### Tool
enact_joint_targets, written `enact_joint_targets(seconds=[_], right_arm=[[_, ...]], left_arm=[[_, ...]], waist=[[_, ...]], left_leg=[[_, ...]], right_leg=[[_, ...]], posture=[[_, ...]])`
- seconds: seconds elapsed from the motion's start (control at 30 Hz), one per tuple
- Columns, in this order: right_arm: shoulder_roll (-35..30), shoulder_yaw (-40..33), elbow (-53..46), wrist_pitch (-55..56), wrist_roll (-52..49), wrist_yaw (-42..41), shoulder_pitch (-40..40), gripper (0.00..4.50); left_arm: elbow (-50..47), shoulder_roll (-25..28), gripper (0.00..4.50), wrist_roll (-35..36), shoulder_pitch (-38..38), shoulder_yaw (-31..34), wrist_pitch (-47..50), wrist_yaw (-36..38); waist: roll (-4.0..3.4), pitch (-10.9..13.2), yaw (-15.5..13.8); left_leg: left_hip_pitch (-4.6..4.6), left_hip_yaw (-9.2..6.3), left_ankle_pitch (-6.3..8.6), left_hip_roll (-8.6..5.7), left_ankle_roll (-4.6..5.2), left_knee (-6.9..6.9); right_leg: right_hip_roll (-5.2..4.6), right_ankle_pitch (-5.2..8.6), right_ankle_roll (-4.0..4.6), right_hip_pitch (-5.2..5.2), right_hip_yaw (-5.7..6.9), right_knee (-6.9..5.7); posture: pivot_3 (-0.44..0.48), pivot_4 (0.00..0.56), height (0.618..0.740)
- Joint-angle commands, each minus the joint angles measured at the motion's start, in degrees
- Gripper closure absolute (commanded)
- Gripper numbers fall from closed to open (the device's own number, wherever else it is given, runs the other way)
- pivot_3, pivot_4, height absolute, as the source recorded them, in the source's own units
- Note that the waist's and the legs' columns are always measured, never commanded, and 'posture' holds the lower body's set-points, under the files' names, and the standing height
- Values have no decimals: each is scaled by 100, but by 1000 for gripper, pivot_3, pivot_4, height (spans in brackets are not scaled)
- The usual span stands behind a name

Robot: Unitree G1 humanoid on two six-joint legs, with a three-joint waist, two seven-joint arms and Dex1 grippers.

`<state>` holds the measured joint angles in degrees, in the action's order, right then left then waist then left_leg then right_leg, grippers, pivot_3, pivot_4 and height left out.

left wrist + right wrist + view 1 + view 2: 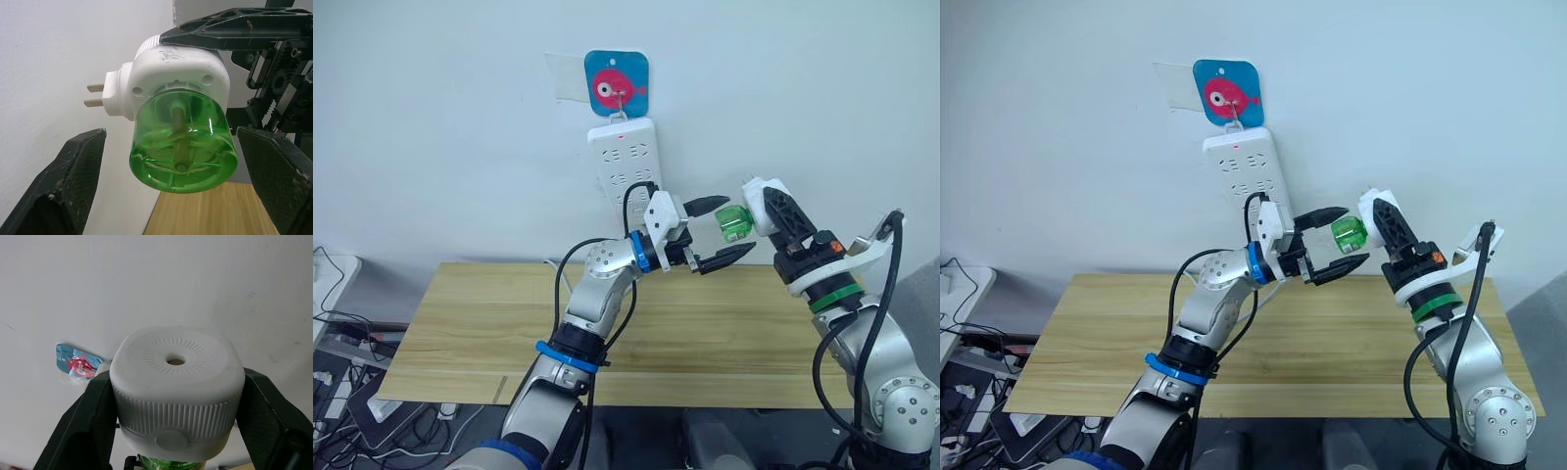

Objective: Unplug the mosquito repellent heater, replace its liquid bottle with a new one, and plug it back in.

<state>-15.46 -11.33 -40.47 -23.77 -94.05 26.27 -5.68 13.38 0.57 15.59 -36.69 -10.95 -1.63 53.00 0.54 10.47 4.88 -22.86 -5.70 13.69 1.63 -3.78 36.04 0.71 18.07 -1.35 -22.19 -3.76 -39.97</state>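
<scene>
Head stereo pair, two close wrist cameras

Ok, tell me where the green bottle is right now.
The bottle is in the air above the table, still fitted to the heater that the right gripper holds, between the open fingers of the left gripper.

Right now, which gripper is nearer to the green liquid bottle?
Left. The left gripper has its open fingers on either side of the green liquid bottle, not touching; the right gripper clamps the mosquito repellent heater fitted to the bottle.
</scene>
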Motion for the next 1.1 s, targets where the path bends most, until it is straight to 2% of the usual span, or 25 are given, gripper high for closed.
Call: enact_joint_targets(seconds=[0.03, 0.1, 0.27, 0.3, 0.57, 0.7, 0.73, 0.77, 0.83, 0.93, 1.0, 1.1], right_arm=[[-74, -5, -298, 150, -106, -41, -76, 1535], [-101, 5, -296, 167, -103, -44, -75, 1535], [-100, 34, -306, 243, -84, -17, -55, 1535], [-104, 40, -310, 253, -81, -16, -52, 1535], [-280, 105, -333, 192, -283, 19, 44, 1535], [-826, -79, -280, -44, -1075, -127, 221, 246], [-1187, -220, -138, -256, -1429, -229, 285, 27], [-1455, -316, -29, -398, -1676, -311, 336, 27], [-1821, -538, 294, -818, -1891, -729, 425, 27], [-2482, -735, 1013, -2019, -1895, -1772, 442, 27], [-2707, -824, 1410, -2577, -1895, -2226, 342, 27], [-3269, -903, 2203, -3645, -1895, -3325, -33, 27]], left_arm=[[-204, -58, 194, 109, -31, -19, -44, -14], [-258, -111, 554, 240, -37, 61, 109, -79], [-311, -110, 2051, 293, -39, 34, 173, -93], [-318, -110, 2221, 293, -31, 22, 185, -89], [-126, 25, 2223, 148, -126, -20, -11, 90], [181, 302, 2223, 178, -316, 18, -246, 602], [313, 433, 2223, 182, -384, 0, -376, 878], [420, 520, 2223, 183, -435, -16, -481, 1074], [706, 694, 2223, 218, -601, -8, -634, 1495], [1045, 889, 2223, 272, -787, -60, -918, 2246], [1177, 907, 2223, 293, -853, -40, -1003, 2491], [1229, 935, 2223, 318, -901, -39, -1040, 2828]], waist=[[0, 0, 0], [0, 0, 0], [0, 0, 1], [0, 0, 3], [0, 0, 6], [1, 1, 6], [1, 1, 8], [1, 1, 8], [5, 3, 5], [6, 4, 4], [7, 4, 7], [8, 9, 7]], left_leg=[[0, 0, 0, 0, 0, 0], [-1, 1, 0, 0, 0, 0], [-1, 0, 0, 0, 0, 1], [0, 0, 0, 0, 0, 1], [0, 2, 0, 0, 0, 1], [0, 1, 0, 0, 0, 1], [0, 1, 0, 0, 0, 2], [-1, 4, 0, -1, 0, 3], [0, 8, 0, -2, 1, 4], [1, 10, 1, -2, 1, 4], [2, 14, 1, -2, 2, 3], [1, 13, 1, 0, 2, 3]], right_leg=[[0, 0, 0, 0, 0, 0], [0, 0, 0, 0, 0, 0], [0, 0, 0, 0, 0, 0], [0, 0, 0, 0, 0, 0], [0, 0, 0, 0, -1, 0], [0, 0, 1, 0, -1, -1], [0, -1, 1, 1, -1, -1], [0, -1, 1, 1, -2, 0], [0, -2, -1, 4, -6, 3], [1, -2, -1, 5, -6, 2], [2, -2, 0, 5, -8, 3], [4, -2, 0, 4, -8, 3]], posture=[[-92, 152, 740], [-92, 152, 740], [-95, 154, 740], [-95, 154, 740], [-103, 157, 740], [-103, 163, 740], [-102, 164, 740], [-102, 164, 740], [-104, 165, 740], [-108, 169, 740], [-104, 170, 740], [-99, 171, 740]])
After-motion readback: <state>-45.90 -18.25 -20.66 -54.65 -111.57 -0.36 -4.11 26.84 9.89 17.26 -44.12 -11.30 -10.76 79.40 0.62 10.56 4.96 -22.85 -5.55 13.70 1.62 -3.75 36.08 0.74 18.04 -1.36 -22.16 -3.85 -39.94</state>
